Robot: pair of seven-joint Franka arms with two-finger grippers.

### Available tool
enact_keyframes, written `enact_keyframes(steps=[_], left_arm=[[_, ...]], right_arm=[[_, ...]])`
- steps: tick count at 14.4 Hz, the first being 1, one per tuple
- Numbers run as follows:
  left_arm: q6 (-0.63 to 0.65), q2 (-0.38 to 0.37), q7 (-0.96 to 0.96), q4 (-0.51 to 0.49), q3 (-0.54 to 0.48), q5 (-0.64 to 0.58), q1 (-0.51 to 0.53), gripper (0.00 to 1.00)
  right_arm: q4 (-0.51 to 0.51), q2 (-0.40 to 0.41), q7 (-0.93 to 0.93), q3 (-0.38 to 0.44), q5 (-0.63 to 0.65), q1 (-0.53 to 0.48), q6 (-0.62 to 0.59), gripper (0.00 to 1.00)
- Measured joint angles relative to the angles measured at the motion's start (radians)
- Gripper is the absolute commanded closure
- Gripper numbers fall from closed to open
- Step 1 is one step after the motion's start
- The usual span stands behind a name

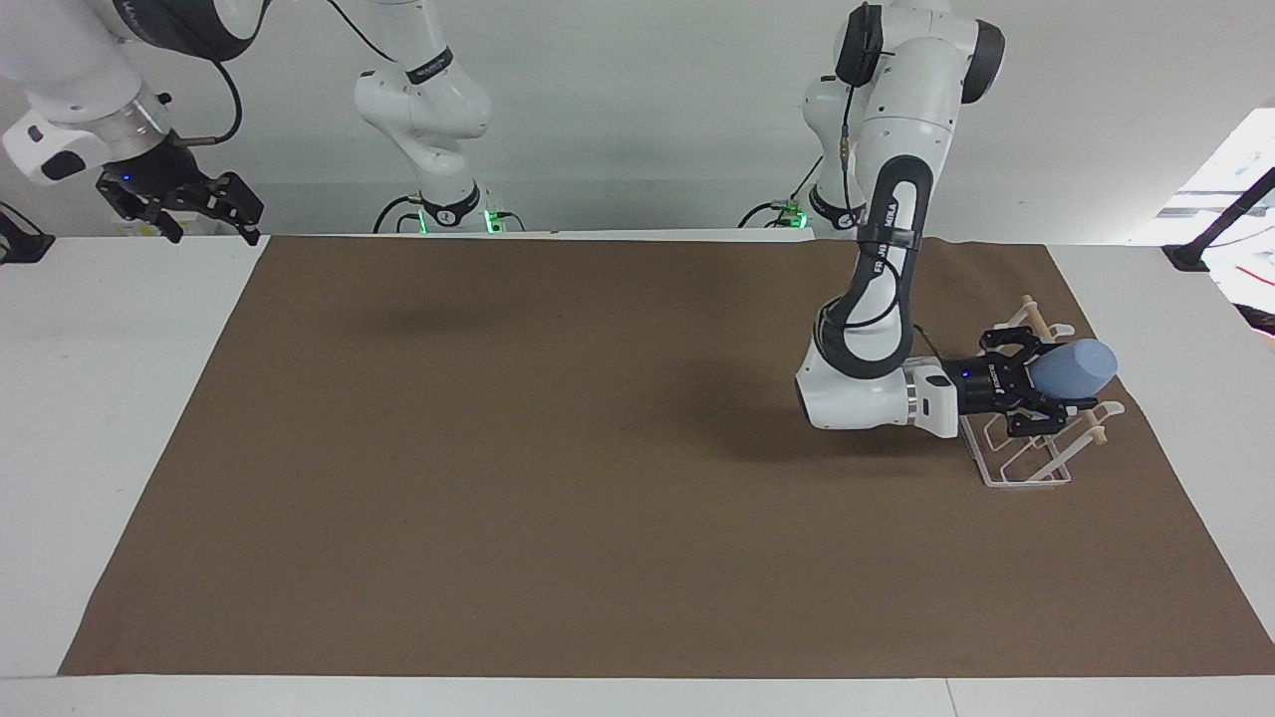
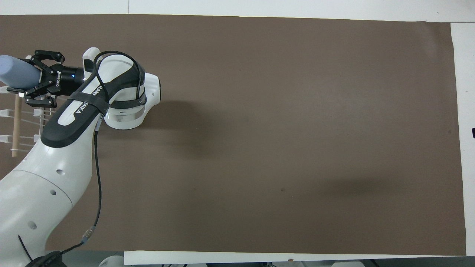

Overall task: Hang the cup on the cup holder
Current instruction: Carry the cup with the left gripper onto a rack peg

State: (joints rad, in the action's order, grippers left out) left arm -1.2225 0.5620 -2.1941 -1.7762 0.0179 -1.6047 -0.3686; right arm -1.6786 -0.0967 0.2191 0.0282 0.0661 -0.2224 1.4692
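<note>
My left gripper (image 1: 1043,383) is shut on the light-blue cup (image 1: 1074,367). It holds the cup on its side in the air, closed end pointing toward the left arm's end of the table. The cup is over the wooden dowel of the white wire cup holder (image 1: 1033,313), which stands on the brown mat. I cannot tell if the cup touches the rack. In the overhead view the cup (image 2: 16,74) juts from the left gripper (image 2: 32,77) above the cup holder (image 2: 16,126). My right gripper (image 1: 202,207) is open and empty, raised over the white table beside the mat, and waits.
A brown mat (image 1: 558,478) covers most of the white table (image 1: 100,398). The left arm's forearm and wrist (image 1: 867,393) hang low over the mat beside the cup holder.
</note>
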Motion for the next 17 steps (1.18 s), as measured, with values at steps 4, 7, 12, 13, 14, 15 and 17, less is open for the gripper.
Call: enact_keyframes(steps=[4, 7, 12, 13, 14, 15, 17], left_arm=[[-0.011, 0.04, -0.038, 0.003, 0.003, -0.014, 0.011, 1.0], [-0.027, 0.041, -0.045, 0.003, 0.007, -0.014, 0.01, 1.0], [-0.053, 0.05, -0.061, 0.003, 0.007, -0.013, 0.012, 0.0], [-0.054, 0.05, -0.063, 0.003, 0.006, -0.013, 0.012, 0.0], [-0.057, 0.05, -0.063, 0.003, 0.006, -0.013, 0.013, 0.0], [-0.064, 0.05, -0.063, 0.003, 0.006, -0.013, 0.013, 0.0], [-0.086, 0.05, -0.063, 0.004, 0.006, -0.013, 0.014, 0.0]], right_arm=[[0.0, 0.0, 0.0, 0.0, 0.0, -0.001, -0.013, 0.0], [0.0, 0.0, 0.0, -0.009, 0.0, 0.003, -0.022, 0.0], [0.0, 0.0, 0.0, -0.009, 0.0, 0.002, -0.034, 0.0], [0.0, 0.0, 0.0, -0.009, 0.0, 0.002, -0.035, 0.0], [0.0, 0.0, 0.0, -0.009, 0.0, 0.002, -0.035, 0.0], [0.0, 0.0, 0.0, -0.009, 0.0, 0.002, -0.035, 0.0], [0.0, 0.0, 0.0, -0.009, 0.0, 0.002, -0.035, 0.0]])
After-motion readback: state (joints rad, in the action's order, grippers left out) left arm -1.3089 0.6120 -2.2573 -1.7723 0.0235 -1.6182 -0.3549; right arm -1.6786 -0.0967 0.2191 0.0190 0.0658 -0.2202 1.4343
